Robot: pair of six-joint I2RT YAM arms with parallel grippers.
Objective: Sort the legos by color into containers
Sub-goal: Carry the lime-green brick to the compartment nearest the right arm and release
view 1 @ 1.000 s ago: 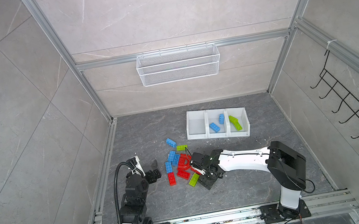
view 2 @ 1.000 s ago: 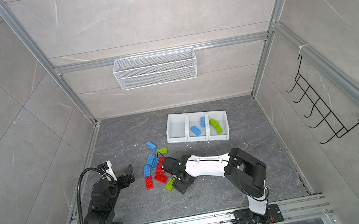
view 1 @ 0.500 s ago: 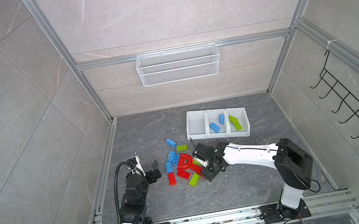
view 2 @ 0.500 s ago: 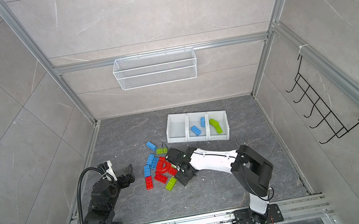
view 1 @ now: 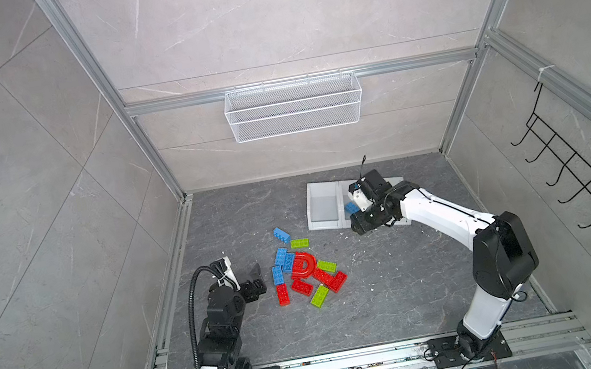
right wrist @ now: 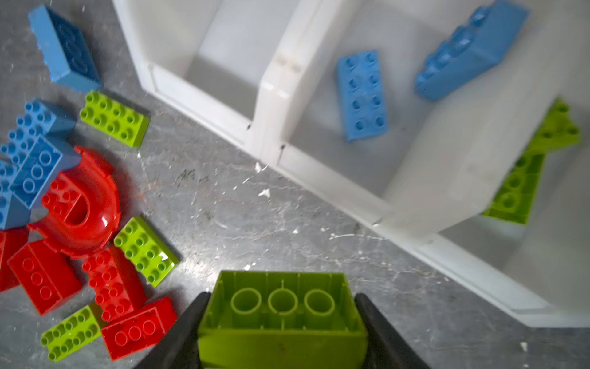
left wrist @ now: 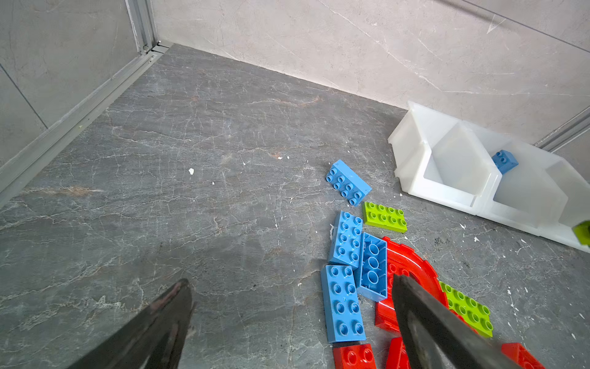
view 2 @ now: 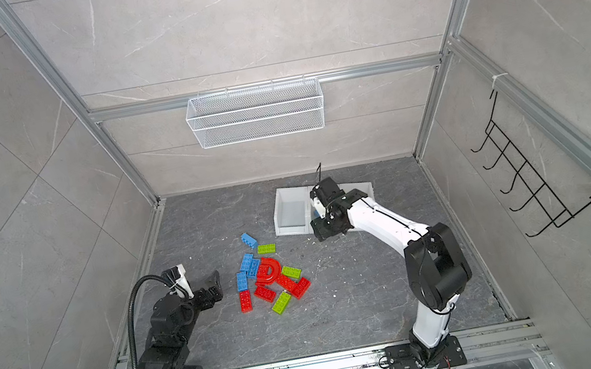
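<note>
Right arm: I had it stretched long from its base at the near rail, elbow up, wrist tipped down by the front lips of the white bins [view 1: 324, 226].
Right gripper [right wrist: 281, 319]: the jaws were partway closed and clamped on a lime green brick [right wrist: 281, 306], one finger on each end. Its hollow underside faced the wrist camera.
Held brick, place: it hung over the floor just in front of the bins, close to the middle one.
Left arm: I saw it folded tight over its own base on the left, with the forearm raised.
Left gripper [view 1: 255, 279]: the jaws stood wide apart, pointed at the loose pile from just beside it.
Bins, contents: the middle one held two blue bricks [right wrist: 362, 96]. The right one held lime green bricks [right wrist: 526, 179], half hidden behind its wall.
Loose legos: they lay clustered mid-floor between the arms. A red arch piece [view 1: 303, 267] sat at the centre, touching blue bricks on its left and red bricks [view 1: 283, 294] on the near side, with more lime green ones around the edge.
Floor [view 1: 386, 300]: it was dark grey veined stone, speckled with white flecks.
Room: pale grey tiled walls stood in an aluminium frame. A white wire mesh basket [view 1: 293, 106] hung on the back wall and a black wire hook rack [view 1: 576, 171] on the right wall.
</note>
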